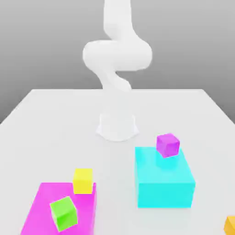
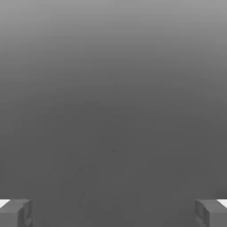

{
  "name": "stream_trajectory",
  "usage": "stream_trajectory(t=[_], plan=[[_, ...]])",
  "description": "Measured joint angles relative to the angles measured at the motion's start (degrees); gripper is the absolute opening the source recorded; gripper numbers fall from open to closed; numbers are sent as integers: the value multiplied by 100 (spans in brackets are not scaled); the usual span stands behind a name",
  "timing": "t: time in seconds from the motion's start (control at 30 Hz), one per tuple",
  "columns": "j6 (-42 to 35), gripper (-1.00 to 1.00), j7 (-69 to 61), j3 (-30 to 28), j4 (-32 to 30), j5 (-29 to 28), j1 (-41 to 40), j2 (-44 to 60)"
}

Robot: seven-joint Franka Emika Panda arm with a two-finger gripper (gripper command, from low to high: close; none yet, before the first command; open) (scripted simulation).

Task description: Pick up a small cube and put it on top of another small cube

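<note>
Desk (image 1: 55, 119), white, carries the arm (image 1: 117, 55) at its middle. Nearer the camera, a magenta slab (image 1: 41, 209) holds a yellow cube (image 1: 83, 181) and a green cube (image 1: 64, 213); a cyan block (image 1: 163, 181) bears a purple cube (image 1: 167, 145). An orange cube (image 1: 231, 225) sits at the exterior view's right. Jaws spread wide, gripping nothing, fingertips (image 2: 15, 213) apart.

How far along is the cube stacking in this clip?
Nothing is stacked yet. The green cube and yellow cube sit apart on the magenta block; the purple cube sits on the cyan block. The gripper is open, holding nothing. Grasping, lifting and placing remain.
</note>
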Motion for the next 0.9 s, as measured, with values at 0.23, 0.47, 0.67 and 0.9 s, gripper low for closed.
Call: stream_trajectory(t=[0.23, 0.47, 0.67, 0.9], plan=[[283, 0, -1542, -284, 227, 440, 897, 1496], [557, 0, -3022, -295, 451, 838, 1523, 2957], [818, 0, -4117, -100, 634, 930, 1982, 4185], [1174, 0, -5060, 150, 829, 538, 2269, 5567]])
